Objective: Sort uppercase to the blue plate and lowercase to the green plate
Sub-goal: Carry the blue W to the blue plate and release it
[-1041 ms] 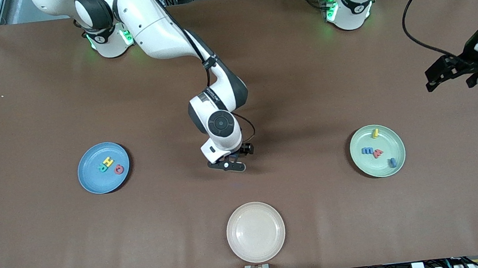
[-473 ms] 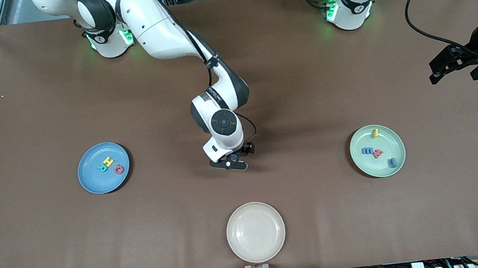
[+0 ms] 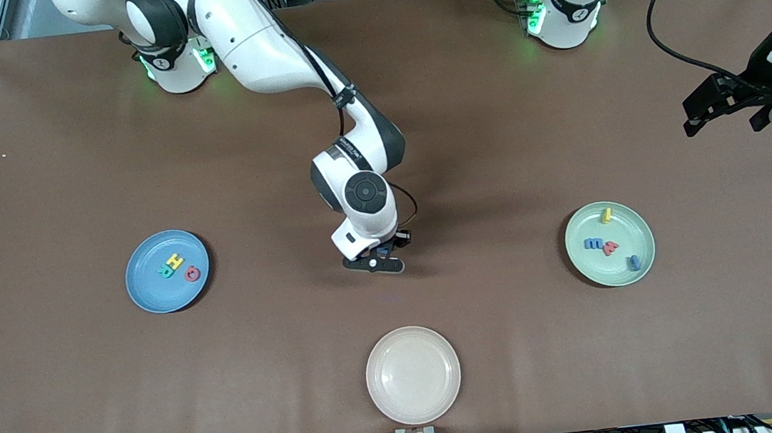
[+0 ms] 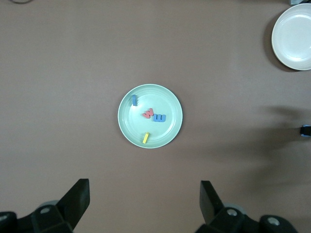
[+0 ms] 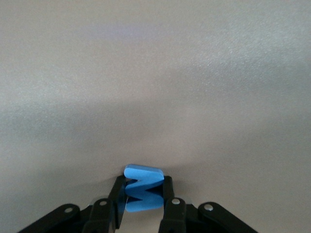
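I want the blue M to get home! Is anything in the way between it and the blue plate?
Nothing visible. The right claw is shut on the blue foam M, and only bare brown table lies between it and the round light-blue plastic plate.

High front camera faces both arms; wrist cameras look down at the table (image 3: 89, 391).

Right end effector (image 4: 141, 201) bodies cut off; blue M (image 5: 143, 187) partly hidden between fingers.
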